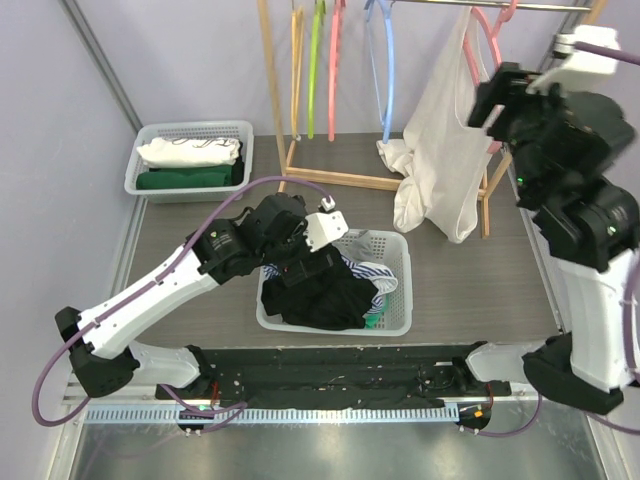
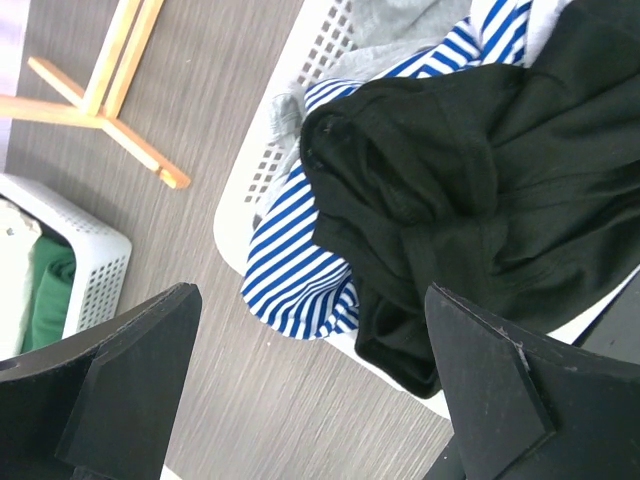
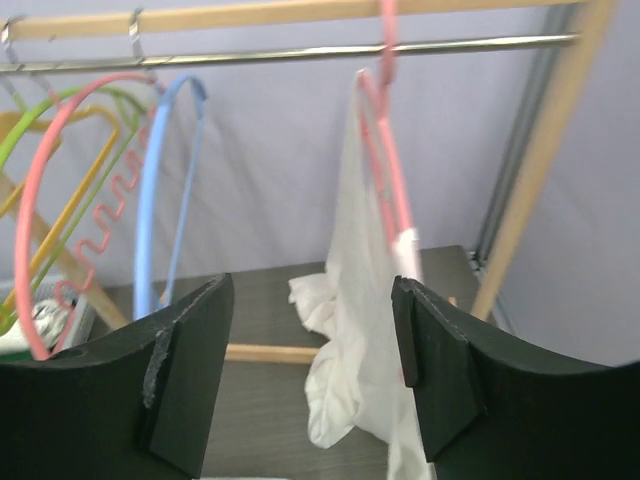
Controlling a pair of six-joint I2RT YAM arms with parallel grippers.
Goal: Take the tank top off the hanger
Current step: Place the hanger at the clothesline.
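Hanging at the right end of the rack (image 1: pixel 275 80), the white tank top (image 1: pixel 440 140) is on a pink hanger (image 3: pixel 385 170), which hooks over the metal rail (image 3: pixel 250 52) below a wooden top bar. Its lower part bunches to the left, down near the rack's wooden foot; whether it touches the tabletop (image 1: pixel 470 290) cannot be told.

Surface: dark grey wood-grain tabletop with a pale metal strip along the near edge.

Room: plain pale lilac walls (image 1: pixel 180 60) at the back and left, with a grey upright in the back left corner.

Rack: light wood frame at the back of the tabletop. Yellow, green, pink and blue hangers (image 1: pixel 335 60) hang bare, left of the tank top.

Centre basket (image 1: pixel 395 310): white and perforated, near the arms. It holds a black garment (image 1: pixel 320 295) on top, with blue-and-white striped cloth (image 2: pixel 290 270) spilling over one rim and some grey cloth behind.

Left basket (image 1: pixel 150 135): white, at the back left corner, well apart from the centre one. Folded white cloth lies on green cloth inside.

Left hand (image 2: pixel 315 380): fingers wide apart, holding nothing, hovering over the centre basket.

Right hand (image 3: pixel 312 340): raised to hanger height just beside the tank top. Fingers are apart with nothing clamped, and the tank top hangs just beyond them, in line with the right finger. Contact cannot be told.
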